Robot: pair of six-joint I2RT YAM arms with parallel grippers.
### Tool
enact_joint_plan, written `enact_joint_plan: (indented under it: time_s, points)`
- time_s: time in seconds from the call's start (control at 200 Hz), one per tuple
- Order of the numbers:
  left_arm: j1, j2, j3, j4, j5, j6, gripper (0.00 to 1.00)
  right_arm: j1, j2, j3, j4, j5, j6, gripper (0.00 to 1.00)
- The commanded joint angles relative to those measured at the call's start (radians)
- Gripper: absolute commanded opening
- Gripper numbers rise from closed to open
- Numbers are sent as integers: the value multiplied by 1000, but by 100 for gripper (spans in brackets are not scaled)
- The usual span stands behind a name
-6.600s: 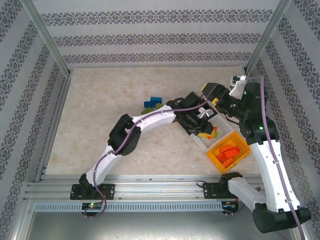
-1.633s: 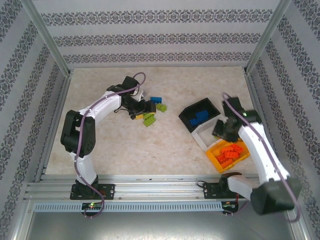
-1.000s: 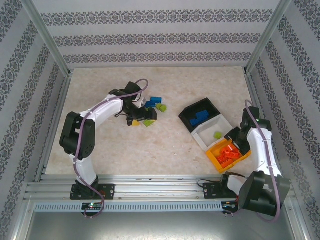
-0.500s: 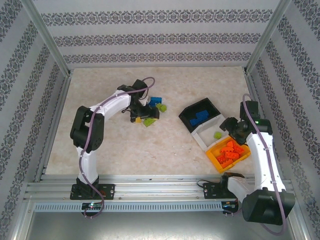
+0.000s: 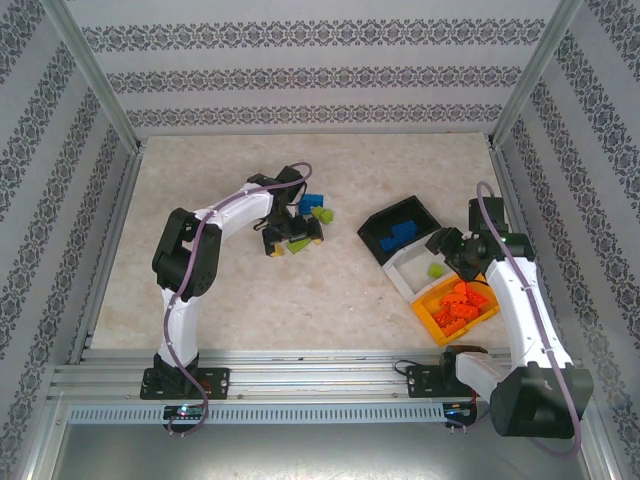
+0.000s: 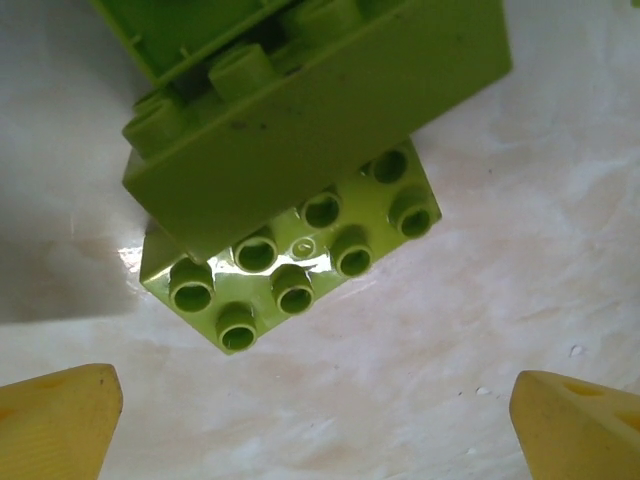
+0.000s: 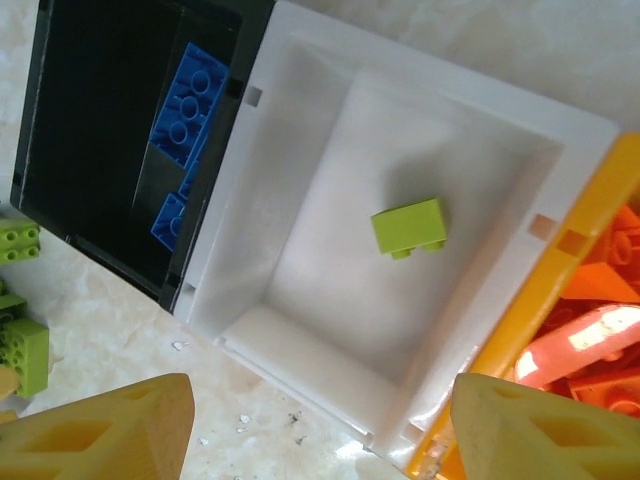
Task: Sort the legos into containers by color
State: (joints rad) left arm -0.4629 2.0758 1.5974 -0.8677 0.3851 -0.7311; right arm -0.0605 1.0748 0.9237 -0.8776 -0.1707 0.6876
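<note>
1. Left arm (image 5: 225, 212): upper link stands upright from the near-left base, elbow sharply bent, forearm reaching away and to the right.
2. Left end effector (image 5: 290, 236) (image 6: 320, 425): pointed down, yellow fingertips (image 6: 55, 420) spread wide, nothing between them.
3. Right arm (image 5: 520, 300): rises from the near-right base, leaning away, wrist folded back to the left.
4. Right end effector (image 5: 450, 250) (image 7: 320, 430): facing down, fingertips (image 7: 110, 430) apart, gripping nothing.

Bins (image 5: 408, 276): stood in a row at the desk's (image 5: 200, 190) right.
Loose bricks (image 5: 320, 213): lay left of them, mid-desk.
Middle bin (image 7: 300, 210): held one brick (image 7: 408, 227).
</note>
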Motion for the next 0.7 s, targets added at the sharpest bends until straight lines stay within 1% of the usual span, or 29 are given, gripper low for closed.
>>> enact_joint_plan:
  time_s: [0.0,0.145,0.34,0.49,0.625,0.694]
  points:
    - [3,40,-19,49,5,-163,100,13,16,-14,45,-24,17,69]
    - [1,38,-33,97,-45,-244,99,18,36,-11,61,-38,0,70]
    - [6,77,-38,145,-61,-343,96,19,43,-23,68,-43,-19,70]
    - [11,103,-5,140,-89,-349,93,20,42,-39,68,-44,-33,70]
    - [17,134,23,132,-79,-343,86,21,43,-45,68,-40,-45,70]
    - [19,142,25,141,-69,-343,82,21,48,-43,69,-44,-46,70]
